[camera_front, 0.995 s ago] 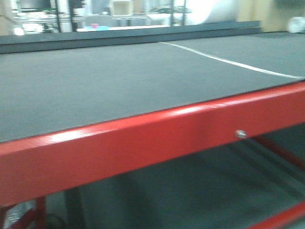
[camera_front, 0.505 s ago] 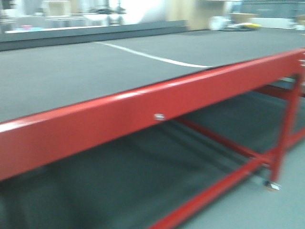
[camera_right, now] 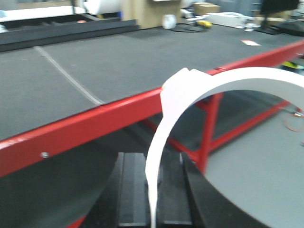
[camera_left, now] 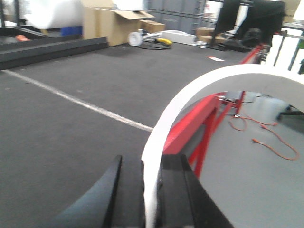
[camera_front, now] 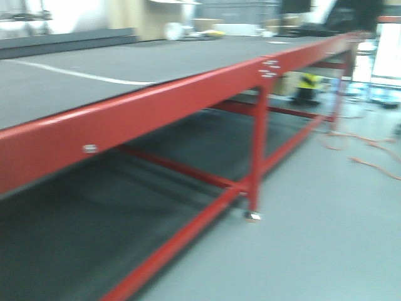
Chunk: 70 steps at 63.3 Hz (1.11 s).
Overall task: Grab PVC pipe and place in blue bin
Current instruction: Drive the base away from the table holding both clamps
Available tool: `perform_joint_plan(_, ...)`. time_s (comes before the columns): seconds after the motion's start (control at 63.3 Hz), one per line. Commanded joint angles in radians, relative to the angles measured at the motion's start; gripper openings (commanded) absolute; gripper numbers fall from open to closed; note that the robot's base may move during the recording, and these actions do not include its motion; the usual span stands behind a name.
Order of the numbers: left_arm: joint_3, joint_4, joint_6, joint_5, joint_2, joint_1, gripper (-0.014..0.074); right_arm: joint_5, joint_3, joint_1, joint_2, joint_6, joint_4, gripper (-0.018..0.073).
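Note:
The PVC pipe point(camera_left: 190, 99) shows as a thin white curved wall arching up and to the right from my left gripper point(camera_left: 151, 190). Those black fingers point(camera_left: 126, 194) are shut on the wall, above the dark grey tabletop point(camera_left: 71, 142). The right wrist view has the same kind of white pipe wall point(camera_right: 228, 78), pinched between the shut fingers point(camera_right: 135, 190) of my right gripper point(camera_right: 153, 190), out past the table's red front rail point(camera_right: 95, 126). Whether both hold one pipe I cannot tell. The blue bin is out of view. No gripper shows in the front view.
A long red-framed table point(camera_front: 156, 103) with open lower rails runs off to the right, one leg point(camera_front: 258, 144) standing on a metal levelling foot. An orange cable point(camera_front: 357, 150) lies on the grey floor. Cardboard boxes point(camera_left: 111, 23) and clutter stand beyond the table's far black rail point(camera_left: 52, 47).
The front view has swung right along the table. The red rail now recedes, and the table leg, the floor and the orange cable have come into sight.

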Motion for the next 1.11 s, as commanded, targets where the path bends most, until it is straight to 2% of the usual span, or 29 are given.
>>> perform_joint_plan(0.0, -0.004, -0.002, -0.004, -0.018, -0.008, 0.005, -0.0111, -0.020, 0.002, 0.001, -0.005, -0.003, -0.007, -0.0169)
perform_joint_plan(1.089, -0.004, -0.002, -0.004, -0.020, -0.007, 0.005, -0.0111, -0.020, 0.002, 0.001, -0.005, -0.003, -0.007, -0.0169)
